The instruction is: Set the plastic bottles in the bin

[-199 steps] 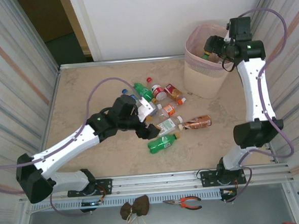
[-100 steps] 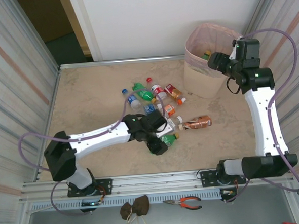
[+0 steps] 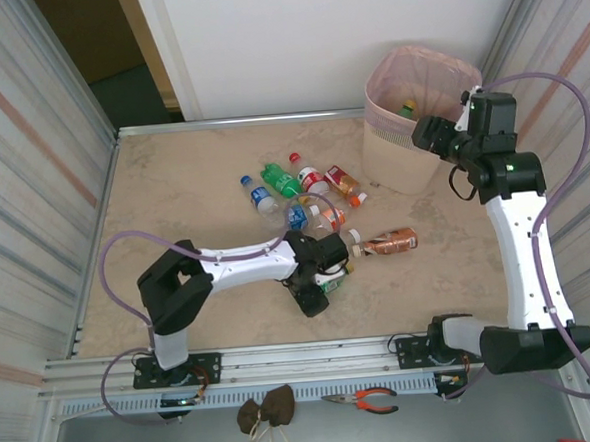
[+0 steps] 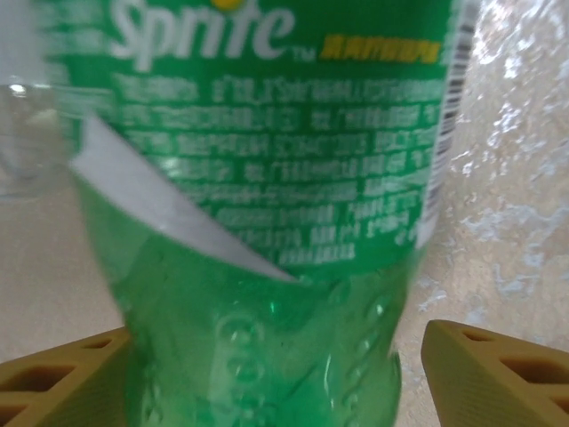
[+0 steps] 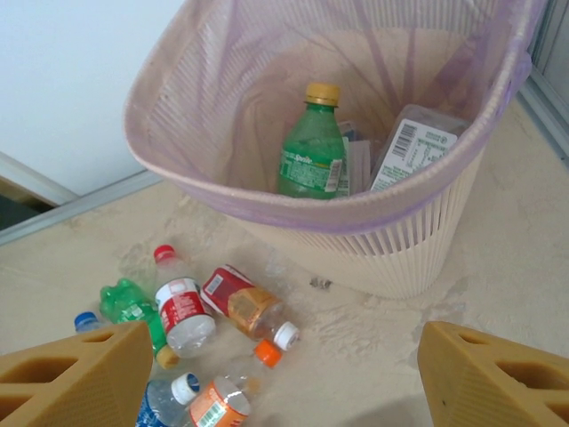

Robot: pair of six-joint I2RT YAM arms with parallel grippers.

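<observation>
A green Sprite bottle lies on the table between my left gripper's yellow fingers. The left gripper stands open around it, with a gap at the right finger. My right gripper hangs open and holds nothing beside the bin, which has a pink rim. In the bin stand a green bottle and clear ones. Several bottles lie on the table: a green one, a red-capped one, a red-and-orange one and a brown one.
Striped walls close in the table on both sides, and a metal rail runs along the near edge. Pliers lie below the rail. The far left of the table holds no bottles.
My left arm has swung towards the near edge, bringing its gripper down around the green Sprite bottle. My right gripper has drawn back from over the bin to its near side.
</observation>
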